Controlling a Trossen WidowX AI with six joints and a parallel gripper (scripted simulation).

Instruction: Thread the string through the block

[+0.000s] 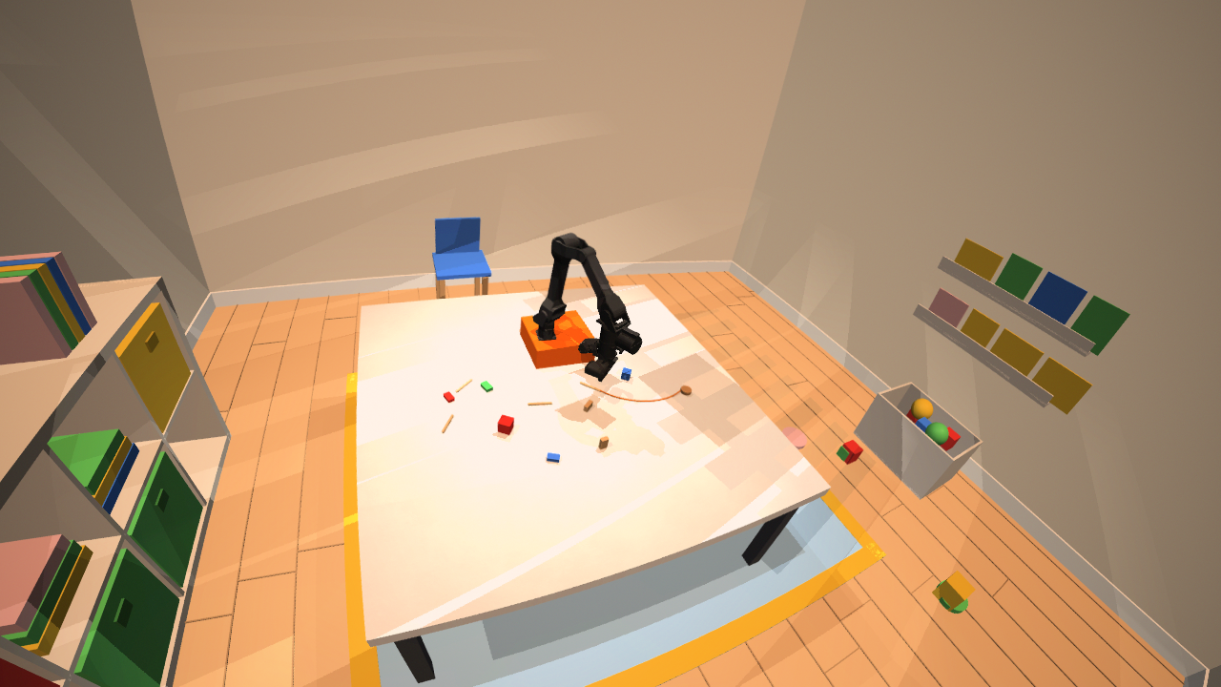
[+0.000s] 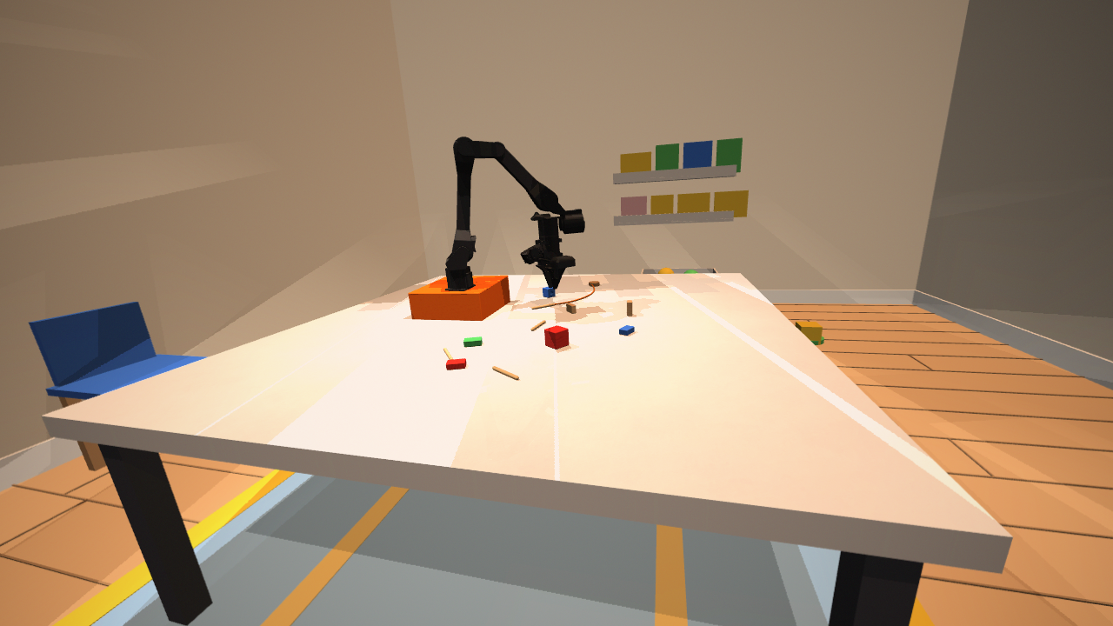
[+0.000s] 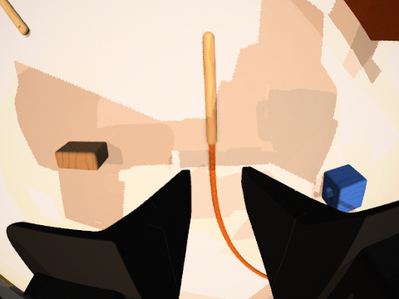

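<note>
The blue block (image 1: 627, 374) (image 2: 549, 292) (image 3: 348, 187) sits on the table, a hole visible in its side in the wrist view. The stick (image 1: 589, 386) (image 2: 542, 306) (image 3: 209, 87) lies flat on the table. The orange string (image 1: 640, 400) (image 3: 214, 183) curves from its end to the round button (image 1: 685, 390) (image 2: 593, 283), which is out of the wrist view. The string is outside the block. My gripper (image 2: 554, 289) (image 3: 216, 176) is partly open and empty, above the table. In the wrist view the string passes between its fingertips, and the stick lies beyond them.
A brown block (image 1: 588, 405) (image 2: 571, 308) (image 3: 76, 161) lies near the stick. An upright brown piece (image 1: 603, 442) (image 2: 629, 308), a red cube (image 1: 505, 425) (image 2: 556, 336) and loose sticks (image 1: 539, 403) (image 2: 505, 372) are farther out. The orange base (image 1: 546, 354) (image 2: 447, 305) stands behind.
</note>
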